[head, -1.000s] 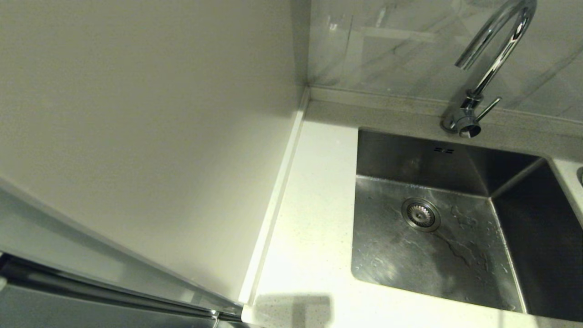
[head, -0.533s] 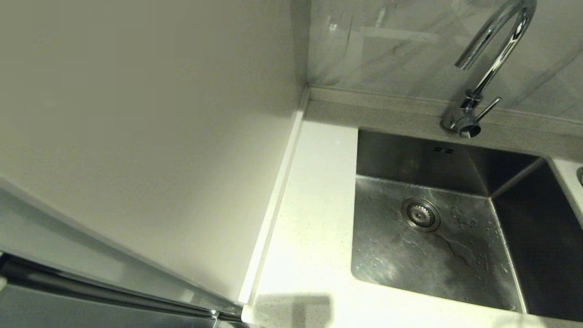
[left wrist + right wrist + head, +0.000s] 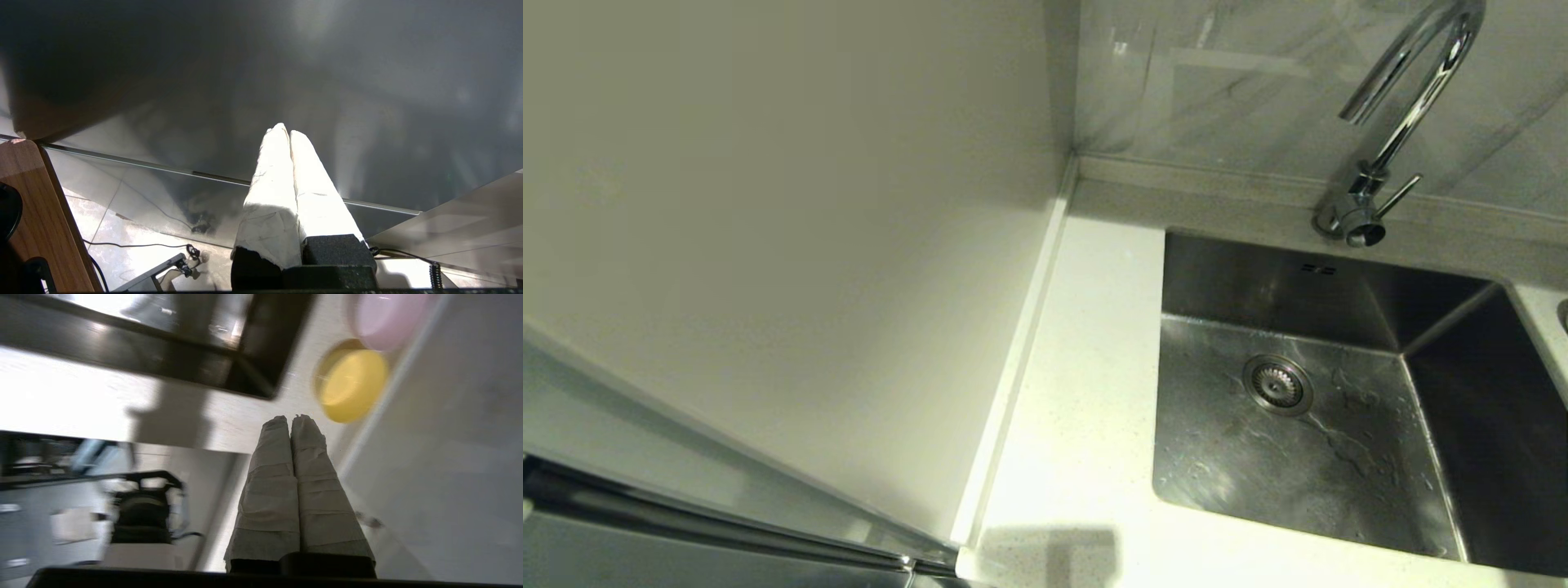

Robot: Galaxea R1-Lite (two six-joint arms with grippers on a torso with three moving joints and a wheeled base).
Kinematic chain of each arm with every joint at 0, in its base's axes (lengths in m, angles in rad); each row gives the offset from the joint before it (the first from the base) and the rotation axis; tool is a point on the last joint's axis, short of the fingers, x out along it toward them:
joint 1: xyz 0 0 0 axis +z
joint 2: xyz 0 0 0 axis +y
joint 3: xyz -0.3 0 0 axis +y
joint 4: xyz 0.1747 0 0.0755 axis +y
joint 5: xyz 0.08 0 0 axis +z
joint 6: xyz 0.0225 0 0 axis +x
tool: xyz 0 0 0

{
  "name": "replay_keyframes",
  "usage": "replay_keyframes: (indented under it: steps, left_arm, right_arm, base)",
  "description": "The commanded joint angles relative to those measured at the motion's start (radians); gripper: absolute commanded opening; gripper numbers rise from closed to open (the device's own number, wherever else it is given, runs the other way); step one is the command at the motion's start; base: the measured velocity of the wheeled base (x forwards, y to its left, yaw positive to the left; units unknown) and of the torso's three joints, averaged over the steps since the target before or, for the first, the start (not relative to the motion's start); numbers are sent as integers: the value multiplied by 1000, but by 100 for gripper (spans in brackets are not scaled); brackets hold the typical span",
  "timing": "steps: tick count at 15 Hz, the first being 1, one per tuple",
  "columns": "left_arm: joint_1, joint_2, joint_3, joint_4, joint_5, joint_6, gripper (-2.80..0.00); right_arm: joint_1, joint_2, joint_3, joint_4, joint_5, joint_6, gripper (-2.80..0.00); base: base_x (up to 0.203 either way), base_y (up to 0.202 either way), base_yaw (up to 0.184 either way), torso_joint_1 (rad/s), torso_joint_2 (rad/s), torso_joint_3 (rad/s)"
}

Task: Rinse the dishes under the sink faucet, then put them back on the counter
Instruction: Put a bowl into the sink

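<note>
The steel sink with its round drain is wet and holds no dish. The chrome faucet curves over its back edge; no water runs. White counter borders the sink. Neither gripper shows in the head view. In the right wrist view my right gripper is shut on nothing, just short of a yellow bowl on the counter, with a pink bowl beyond it. My left gripper is shut and empty, facing a grey cabinet front. The blue bowl is out of view.
A tall white panel walls off the counter's left side. Grey marbled tiles stand behind the faucet. Below the left gripper lie floor cables and a wooden board. A black device sits on the floor in the right wrist view.
</note>
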Motion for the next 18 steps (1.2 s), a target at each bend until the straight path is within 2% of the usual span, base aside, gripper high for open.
replay_keyframes:
  steps: [1, 4, 5, 7, 9, 11, 12, 14, 15, 18]
  left_arm:
    - [0, 0, 3, 0, 0, 0, -280]
    - [0, 0, 3, 0, 0, 0, -280]
    - [0, 0, 3, 0, 0, 0, -280]
    - [0, 0, 3, 0, 0, 0, -280]
    - [0, 0, 3, 0, 0, 0, -280]
    - [0, 0, 3, 0, 0, 0, -280]
    - [0, 0, 3, 1, 0, 0, -280]
    - [0, 0, 3, 0, 0, 0, -280]
    - [0, 0, 3, 0, 0, 0, -280]
    - [0, 0, 3, 0, 0, 0, -280]
  right_arm:
    - [-5, 83, 0, 10, 72, 52, -280]
    - [-8, 162, 1, -39, 136, 157, -280]
    - [-23, 185, 1, -87, 157, 210, -280]
    - [-83, 221, 2, -205, 177, 240, -280]
    - [-159, 288, 2, -409, 195, 208, -280]
    - [-255, 386, 1, -630, 218, 136, -280]
    - [-304, 427, 0, -684, 237, 96, -280]
    - [-364, 488, 1, -706, 262, 48, -280]
    - [-394, 494, 2, -673, 274, 44, -280]
    - [-483, 519, 1, -664, 351, -9, -280]
  base:
    - [0, 0, 0, 0, 0, 0]
    - [0, 0, 0, 0, 0, 0]
    - [0, 0, 0, 0, 0, 0]
    - [0, 0, 0, 0, 0, 0]
    - [0, 0, 0, 0, 0, 0]
    - [0, 0, 0, 0, 0, 0]
    - [0, 0, 0, 0, 0, 0]
    - [0, 0, 0, 0, 0, 0]
    - [0, 0, 0, 0, 0, 0]
    - [0, 0, 0, 0, 0, 0]
